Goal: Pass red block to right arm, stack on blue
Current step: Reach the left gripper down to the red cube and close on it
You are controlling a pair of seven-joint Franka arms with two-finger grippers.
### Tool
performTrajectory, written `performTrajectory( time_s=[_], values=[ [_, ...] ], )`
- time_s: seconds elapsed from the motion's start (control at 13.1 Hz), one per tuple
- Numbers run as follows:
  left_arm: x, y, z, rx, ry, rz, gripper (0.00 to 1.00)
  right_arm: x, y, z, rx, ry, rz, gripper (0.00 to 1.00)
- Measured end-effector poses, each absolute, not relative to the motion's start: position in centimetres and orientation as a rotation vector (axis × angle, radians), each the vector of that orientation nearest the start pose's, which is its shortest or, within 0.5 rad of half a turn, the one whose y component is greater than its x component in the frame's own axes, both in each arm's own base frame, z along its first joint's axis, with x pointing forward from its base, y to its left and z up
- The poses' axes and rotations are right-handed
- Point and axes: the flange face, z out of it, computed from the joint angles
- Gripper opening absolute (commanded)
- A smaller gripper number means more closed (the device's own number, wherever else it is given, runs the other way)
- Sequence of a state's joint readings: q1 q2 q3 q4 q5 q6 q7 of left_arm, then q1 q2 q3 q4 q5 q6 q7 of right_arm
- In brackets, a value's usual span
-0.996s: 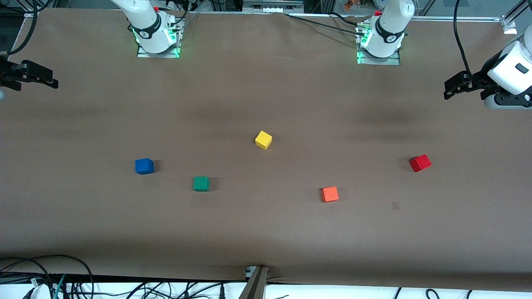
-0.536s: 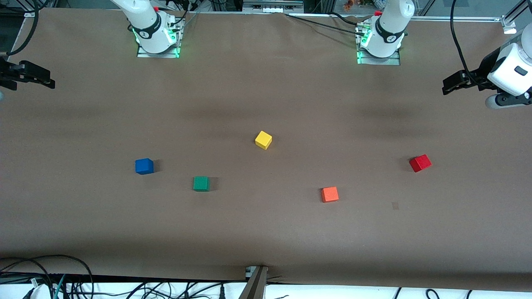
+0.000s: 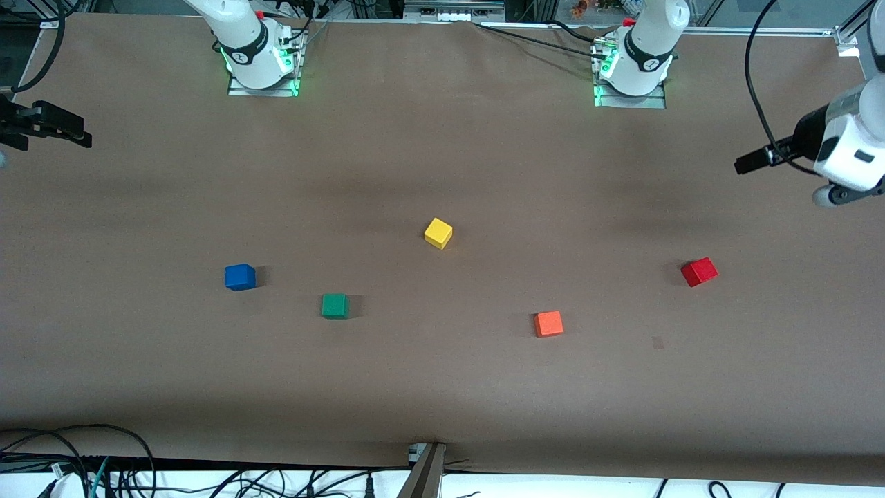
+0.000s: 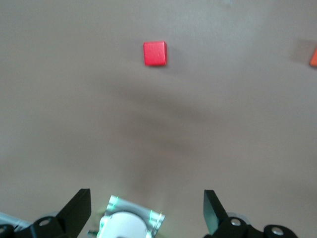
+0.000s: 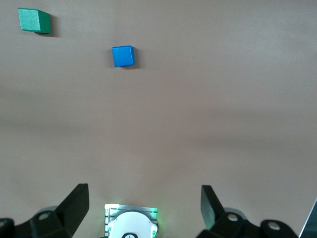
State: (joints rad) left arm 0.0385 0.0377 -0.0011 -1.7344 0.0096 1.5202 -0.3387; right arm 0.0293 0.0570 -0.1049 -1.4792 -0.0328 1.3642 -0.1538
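Five cubes lay well apart on the brown counter point(image 3: 442, 387), none stacked. The red block point(image 3: 699, 271) sat toward the left arm's end; the orange cube point(image 3: 548, 324) lay nearer the camera. The blue cube point(image 3: 239, 277) sat toward the right arm's end, the green cube point(image 3: 334, 306) beside it. The yellow cube point(image 3: 438, 232) lay mid-counter. Nothing stood around either task cube.

The left hand point(image 4: 147, 210) hung open and empty above the counter at its own end. The right hand point(image 5: 144, 207) waited open and empty at its end, its arm cut off at the front view's edge. The orange cube showed only as a sliver in the left wrist view.
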Motion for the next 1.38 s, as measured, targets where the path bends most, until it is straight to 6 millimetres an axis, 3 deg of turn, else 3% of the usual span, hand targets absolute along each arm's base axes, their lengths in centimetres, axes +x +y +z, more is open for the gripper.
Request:
performTrajectory(
  time_s=[0.54, 0.84, 1.0, 1.15, 1.38],
  values=[
    [60.5, 2.2, 42.2, -3.048, -0.592, 0.256, 1.00, 54.8, -4.4, 61.9, -3.146, -0.116, 0.278, 1.00],
    [63.3, 3.9, 34.0, -3.051, -0.633, 0.201, 1.00, 54.9, -4.4, 61.7, -3.146, -0.116, 0.281, 1.00],
    [63.9, 4.7, 30.7, -3.042, -0.632, 0.194, 1.00, 54.9, -4.6, 61.6, -3.145, -0.110, 0.283, 1.00],
    [63.8, 5.1, 28.8, -3.013, -0.574, 0.146, 1.00, 55.0, -4.9, 61.5, -3.145, -0.101, 0.287, 1.00],
    [62.0, 4.8, 25.0, -3.003, -0.502, 0.069, 1.00, 55.0, -5.0, 61.4, -3.144, -0.098, 0.291, 1.00]
  ],
)
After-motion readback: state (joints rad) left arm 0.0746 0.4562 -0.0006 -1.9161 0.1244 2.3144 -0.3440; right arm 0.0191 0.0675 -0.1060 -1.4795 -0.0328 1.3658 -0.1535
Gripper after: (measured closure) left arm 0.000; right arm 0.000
